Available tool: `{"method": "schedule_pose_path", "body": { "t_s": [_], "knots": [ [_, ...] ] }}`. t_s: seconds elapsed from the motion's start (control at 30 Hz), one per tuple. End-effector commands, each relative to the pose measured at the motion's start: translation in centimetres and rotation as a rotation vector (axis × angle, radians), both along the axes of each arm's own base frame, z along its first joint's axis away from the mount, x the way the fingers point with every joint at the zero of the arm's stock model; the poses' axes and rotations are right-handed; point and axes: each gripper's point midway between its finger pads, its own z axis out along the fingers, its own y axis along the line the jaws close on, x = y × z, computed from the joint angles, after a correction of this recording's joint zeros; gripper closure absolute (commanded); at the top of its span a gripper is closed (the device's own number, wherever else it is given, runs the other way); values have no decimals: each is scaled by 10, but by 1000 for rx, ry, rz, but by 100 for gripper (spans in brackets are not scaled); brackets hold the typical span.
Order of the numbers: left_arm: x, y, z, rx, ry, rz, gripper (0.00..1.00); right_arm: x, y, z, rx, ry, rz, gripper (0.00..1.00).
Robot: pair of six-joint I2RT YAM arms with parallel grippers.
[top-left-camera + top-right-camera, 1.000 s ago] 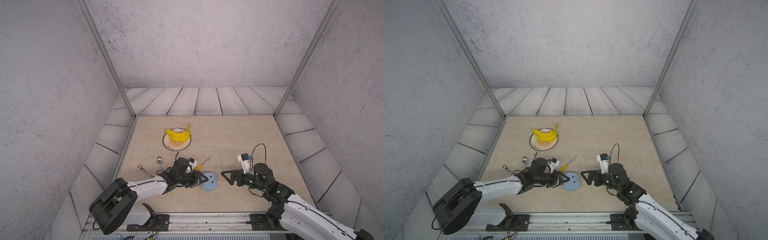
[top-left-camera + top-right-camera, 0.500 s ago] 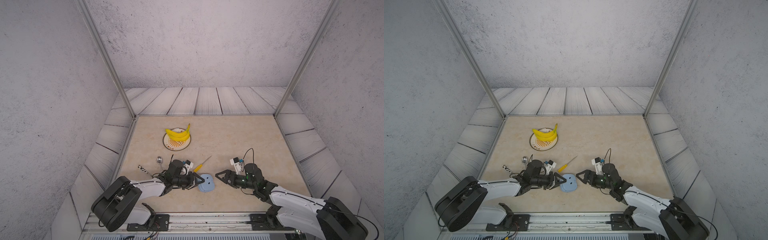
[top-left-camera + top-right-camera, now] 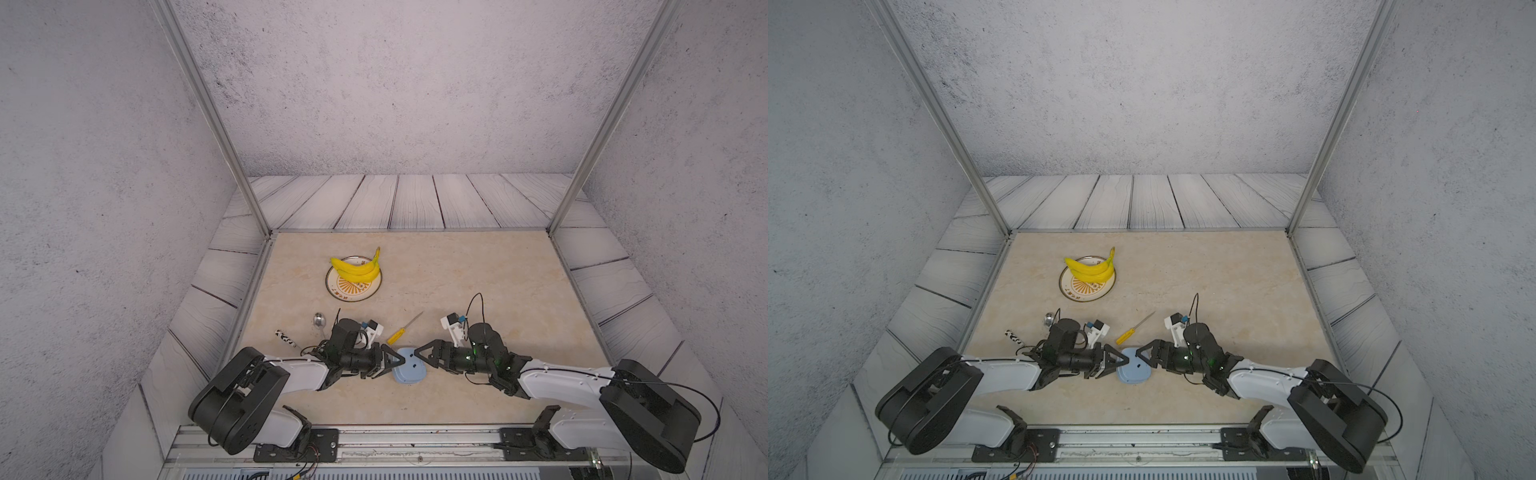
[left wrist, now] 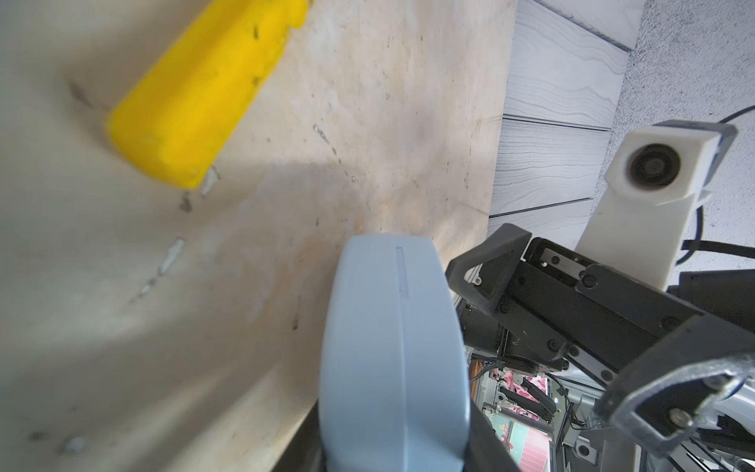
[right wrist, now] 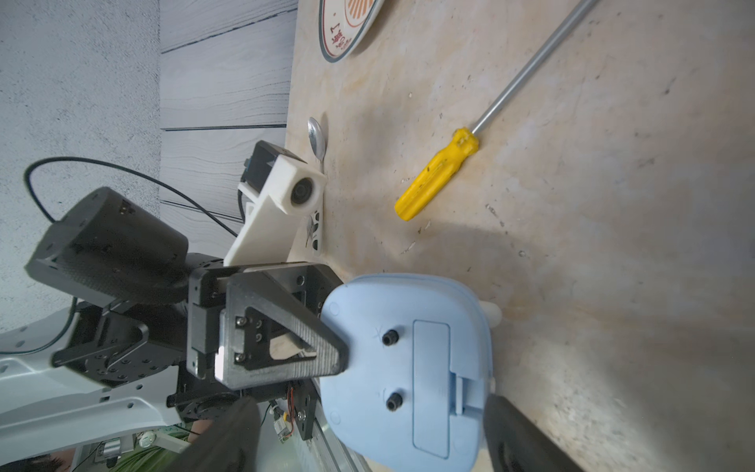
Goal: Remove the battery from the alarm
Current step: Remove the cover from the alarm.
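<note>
Your left gripper (image 3: pixel 395 362) pinches only one edge of the alarm (image 3: pixel 411 372), back-up at lower centre in a top view, battery hidden under its shut cover, so your wide-spread right gripper (image 3: pixel 419 356) nudging it could twist it free.

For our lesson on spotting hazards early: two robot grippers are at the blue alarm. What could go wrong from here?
1. The left gripper pinches the alarm only at one edge, so a push from the open right gripper might twist it loose.
2. The battery cover looks shut; prying at it could slip.
3. The screwdriver lies close and could get knocked.
</note>
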Motion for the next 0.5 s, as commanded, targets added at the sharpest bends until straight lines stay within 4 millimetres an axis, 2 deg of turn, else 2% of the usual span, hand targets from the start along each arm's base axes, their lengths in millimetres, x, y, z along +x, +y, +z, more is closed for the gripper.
{"method": "schedule_pose_path", "body": {
  "t_s": [0.0, 0.47],
  "knots": [
    [-8, 14, -28, 87, 53, 21, 64, 5, 8, 8, -6, -44, 10, 11],
    [-6, 13, -27, 84, 56, 26, 64, -3, 11, -7, -51, -26, 22, 11]
  ]
}}
